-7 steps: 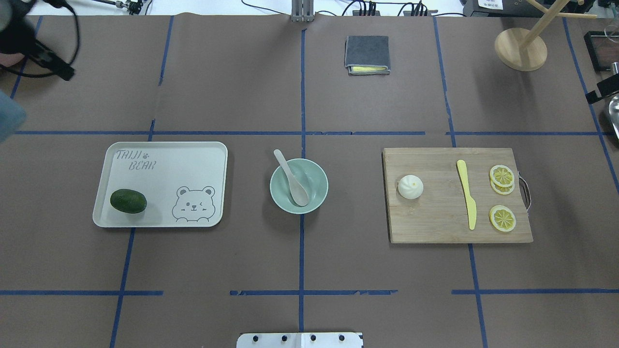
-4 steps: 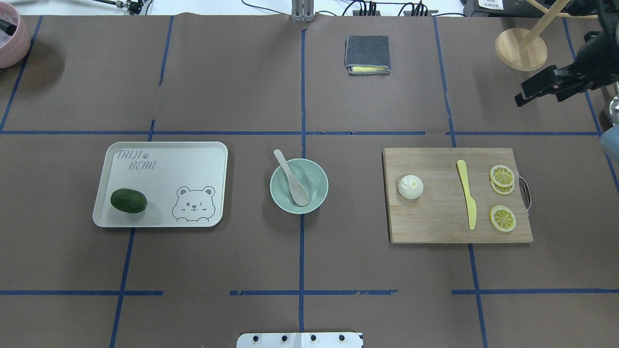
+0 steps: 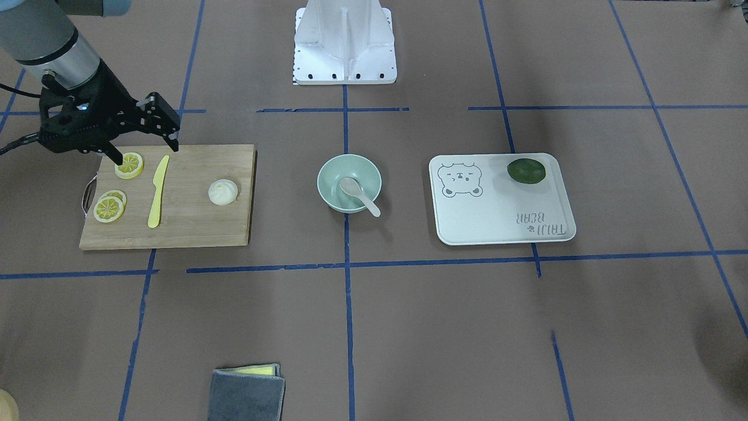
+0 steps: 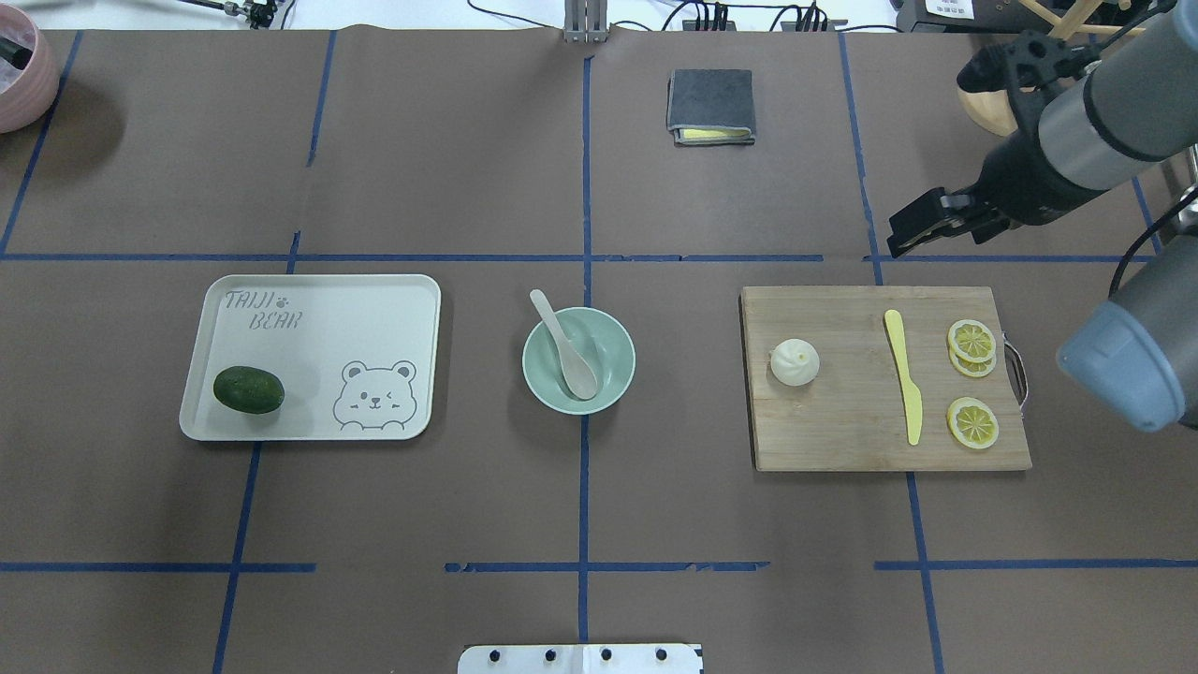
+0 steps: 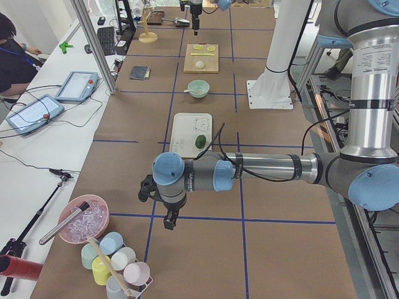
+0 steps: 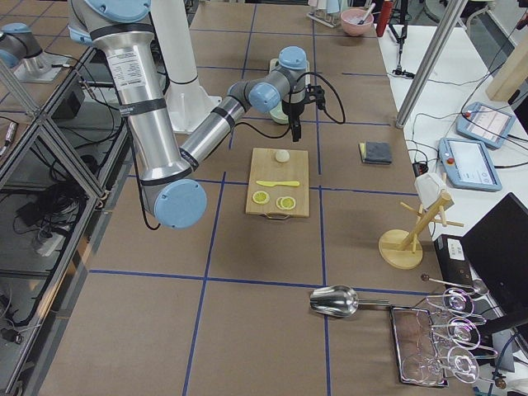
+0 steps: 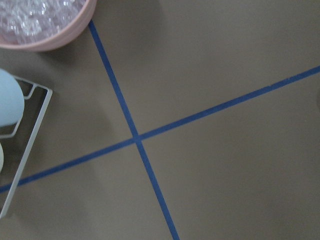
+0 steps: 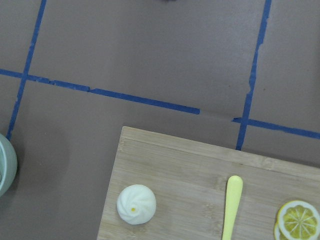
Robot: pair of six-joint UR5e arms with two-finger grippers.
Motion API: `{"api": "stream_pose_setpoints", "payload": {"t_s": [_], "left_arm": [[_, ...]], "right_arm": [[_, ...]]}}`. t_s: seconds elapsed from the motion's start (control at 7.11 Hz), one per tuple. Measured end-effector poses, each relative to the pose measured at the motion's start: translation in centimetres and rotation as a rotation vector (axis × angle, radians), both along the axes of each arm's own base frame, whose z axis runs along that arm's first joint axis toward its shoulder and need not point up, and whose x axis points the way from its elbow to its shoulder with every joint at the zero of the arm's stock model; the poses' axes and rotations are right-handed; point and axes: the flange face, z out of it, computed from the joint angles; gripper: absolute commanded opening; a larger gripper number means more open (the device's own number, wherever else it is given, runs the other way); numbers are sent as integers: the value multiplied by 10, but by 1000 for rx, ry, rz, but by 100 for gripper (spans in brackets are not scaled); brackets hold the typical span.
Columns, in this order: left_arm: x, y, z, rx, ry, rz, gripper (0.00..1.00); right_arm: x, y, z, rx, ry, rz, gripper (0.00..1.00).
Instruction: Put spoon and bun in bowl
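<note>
The off-white spoon [image 4: 564, 346] lies in the mint-green bowl [image 4: 608, 374] at the table's middle, its handle over the far-left rim. The white bun [image 4: 795, 362] sits on the left part of the wooden cutting board [image 4: 842, 431]; it also shows in the right wrist view [image 8: 136, 204]. My right gripper [image 3: 143, 146] is open and empty. It hovers near the board's back edge, one finger [image 4: 922, 222] showing in the overhead view. My left gripper [image 5: 168, 218] is far off at the table's left end; it is open.
On the board lie a yellow knife [image 4: 904, 374] and lemon slices [image 4: 971, 340]. A white bear-print tray [image 4: 374, 318] holds an avocado [image 4: 248, 389]. A grey cloth [image 4: 710, 105] and a wooden stand [image 4: 1006, 103] are at the back. A pink ice bowl [image 7: 45, 25] lies to one side of the left wrist.
My right arm has swung in from the right edge toward the cutting board. My left arm has left the overhead view at the top left. Spoon, bun and bowl have not moved.
</note>
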Motion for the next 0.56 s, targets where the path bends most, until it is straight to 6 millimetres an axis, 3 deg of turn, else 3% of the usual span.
{"api": "stream_pose_setpoints", "payload": {"t_s": [0.28,0.56], "left_arm": [[-3,-1,-1,3,-23,-4,100],[-3,-2,-4,8,-20,-5,100]], "right_arm": [[-48,32,15,-3,55,25,100],[-76,43,39,29,41,18,97]]}}
